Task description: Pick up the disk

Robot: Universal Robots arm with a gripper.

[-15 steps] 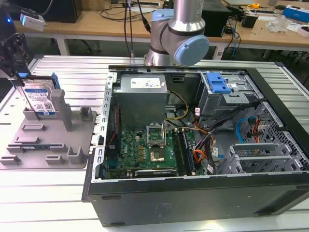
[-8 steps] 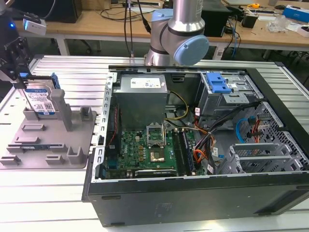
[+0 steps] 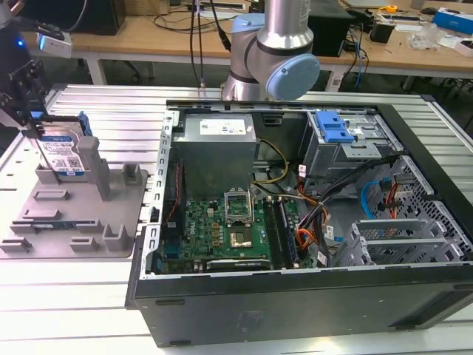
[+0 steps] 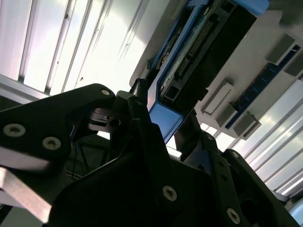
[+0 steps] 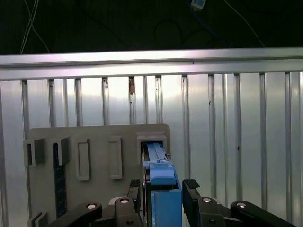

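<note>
The disk [image 3: 63,154] stands on edge in a slot of the grey holder [image 3: 111,214] at the exterior view's left, its white-and-blue label facing outward and a blue rail along its top. My gripper [image 3: 43,133] hangs over its upper end. In both wrist views the two black fingers sit either side of the blue rail, pressed close against it. The gripper [image 5: 163,185] straddles the disk [image 5: 163,198], which runs down into the holder [image 5: 94,135]. From the other side the gripper [image 4: 165,120] closes on the disk's [image 4: 203,42] blue end.
An open computer case [image 3: 295,310] lies on the slatted aluminium table [image 3: 74,310], with a blue-latched drive cage [image 3: 332,127] at its back. The arm's base [image 3: 270,59] stands behind the case. Grey posts [image 3: 94,163] rise beside the disk. A dark strip [image 5: 59,175] sits in another holder slot.
</note>
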